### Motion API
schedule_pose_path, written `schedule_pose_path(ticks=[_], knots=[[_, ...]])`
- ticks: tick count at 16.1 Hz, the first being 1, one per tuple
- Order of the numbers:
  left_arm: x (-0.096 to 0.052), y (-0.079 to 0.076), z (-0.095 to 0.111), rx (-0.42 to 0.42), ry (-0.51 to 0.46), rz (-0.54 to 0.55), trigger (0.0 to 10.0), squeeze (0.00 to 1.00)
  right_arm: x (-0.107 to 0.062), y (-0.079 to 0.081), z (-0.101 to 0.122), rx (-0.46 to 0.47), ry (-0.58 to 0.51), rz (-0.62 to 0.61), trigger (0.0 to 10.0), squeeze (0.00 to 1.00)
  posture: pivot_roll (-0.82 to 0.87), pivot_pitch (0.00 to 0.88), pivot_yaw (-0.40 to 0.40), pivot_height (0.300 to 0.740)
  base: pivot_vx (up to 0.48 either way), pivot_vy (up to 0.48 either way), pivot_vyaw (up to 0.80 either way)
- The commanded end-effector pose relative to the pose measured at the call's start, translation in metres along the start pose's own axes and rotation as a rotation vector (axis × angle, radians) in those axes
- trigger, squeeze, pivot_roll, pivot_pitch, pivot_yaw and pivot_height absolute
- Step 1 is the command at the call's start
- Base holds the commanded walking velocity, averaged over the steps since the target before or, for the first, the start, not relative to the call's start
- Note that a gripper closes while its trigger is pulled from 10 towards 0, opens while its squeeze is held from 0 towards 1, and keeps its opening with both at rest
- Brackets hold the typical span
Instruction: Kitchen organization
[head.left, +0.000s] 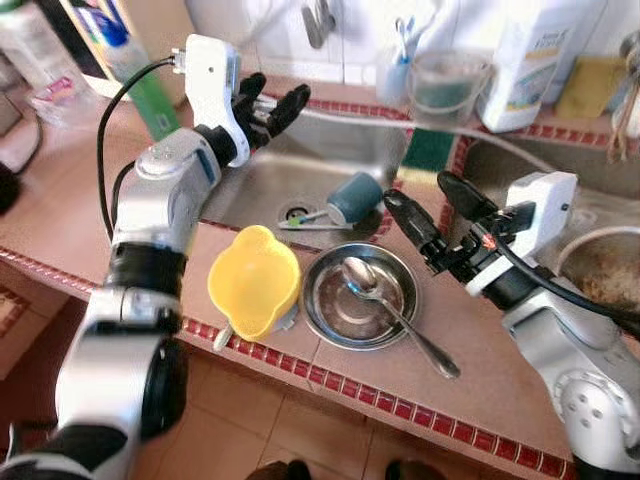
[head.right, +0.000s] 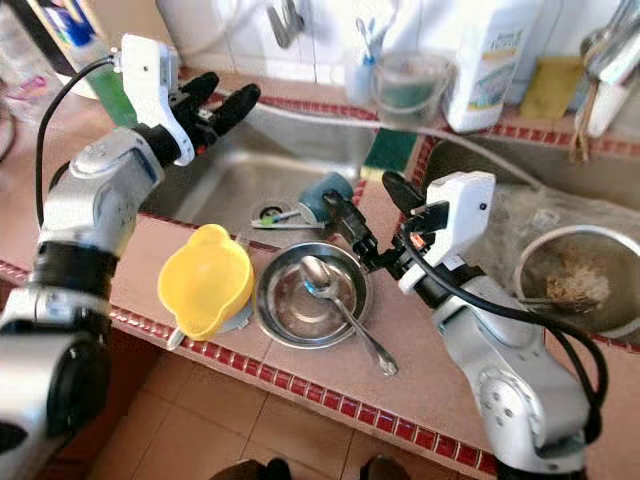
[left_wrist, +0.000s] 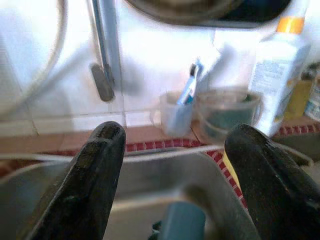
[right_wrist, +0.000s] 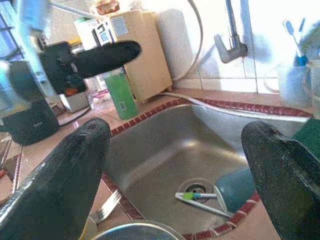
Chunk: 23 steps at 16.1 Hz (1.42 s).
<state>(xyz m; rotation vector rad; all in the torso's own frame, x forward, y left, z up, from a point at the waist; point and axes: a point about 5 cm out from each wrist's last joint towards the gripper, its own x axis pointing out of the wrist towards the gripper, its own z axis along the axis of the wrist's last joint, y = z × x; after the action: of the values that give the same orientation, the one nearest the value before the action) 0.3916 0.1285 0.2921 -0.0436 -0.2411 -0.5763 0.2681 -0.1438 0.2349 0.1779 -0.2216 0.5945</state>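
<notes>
Sink and counter (head.left: 470, 340), both pincers spread and empty.
Left pincer (head.left: 270, 103) hovered over the sink's (head.left: 330, 150) far left rim; right pincer (head.left: 425, 205) hung above its right edge. Teal cup (head.left: 355, 197) lay tipped by the drain; spoon (head.left: 385, 300) rested in the steel bowl (head.left: 330, 310) beside the yellow jug (head.left: 252, 282). The right wrist view added a fork (right_wrist: 107, 206) on the near counter.

My two head cameras look steeply down from above the counter edge (head.left: 330, 385), both taking in the sink (head.left: 330, 165) and tiled wall. My left wrist camera sits low over the basin, facing the faucet (left_wrist: 102, 60). My right wrist camera looks across that same sink toward the faucet (right_wrist: 231, 35).
</notes>
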Motion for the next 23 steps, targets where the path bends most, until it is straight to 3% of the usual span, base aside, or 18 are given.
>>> schedule_pose_path(ticks=[1,4,6,11,12,17,18,23], knots=[[-0.007,-0.001,0.003,0.005,-0.005,0.021,10.0,0.0,0.006,0.004,-0.002,-0.014,-0.004,0.022,10.0,0.0,-0.17,0.064,0.102,0.74,0.0,0.0,0.0],[-0.02,-0.01,0.001,0.036,0.003,0.044,10.0,0.0,0.012,0.008,-0.007,-0.004,0.003,0.042,10.0,0.0,-0.15,0.056,0.088,0.74,0.0,0.0,0.0],[-0.029,-0.014,0.0,0.014,0.019,0.053,10.0,0.0,0.013,0.014,-0.011,-0.008,0.017,0.079,10.0,0.0,-0.15,0.051,0.078,0.74,0.0,0.0,0.0],[-0.058,-0.03,-0.015,-0.011,0.084,0.062,10.0,0.0,0.006,0.021,-0.019,-0.014,0.07,0.156,10.0,0.0,-0.14,0.038,0.062,0.74,0.0,0.0,0.0],[-0.066,-0.034,-0.022,0.045,0.122,0.052,10.0,0.0,0.003,0.023,-0.023,-0.008,0.089,0.175,10.0,0.0,-0.13,0.035,0.06,0.74,0.0,0.0,0.0],[-0.088,-0.042,-0.035,-0.002,0.259,0.038,10.0,0.0,-0.019,0.032,-0.042,0.011,0.207,0.271,10.0,0.0,-0.13,0.03,0.051,0.74,0.0,0.0,0.0],[-0.095,-0.047,-0.04,0.038,0.305,-0.011,10.0,0.0,-0.026,0.034,-0.046,0.015,0.243,0.295,10.0,0.0,-0.13,0.031,0.049,0.74,0.0,0.0,0.0],[-0.099,-0.05,-0.056,0.044,0.435,-0.054,10.0,0.0,-0.038,0.032,-0.048,0.0,0.298,0.313,10.0,0.0,-0.14,0.047,0.048,0.74,0.0,0.0,0.0]])
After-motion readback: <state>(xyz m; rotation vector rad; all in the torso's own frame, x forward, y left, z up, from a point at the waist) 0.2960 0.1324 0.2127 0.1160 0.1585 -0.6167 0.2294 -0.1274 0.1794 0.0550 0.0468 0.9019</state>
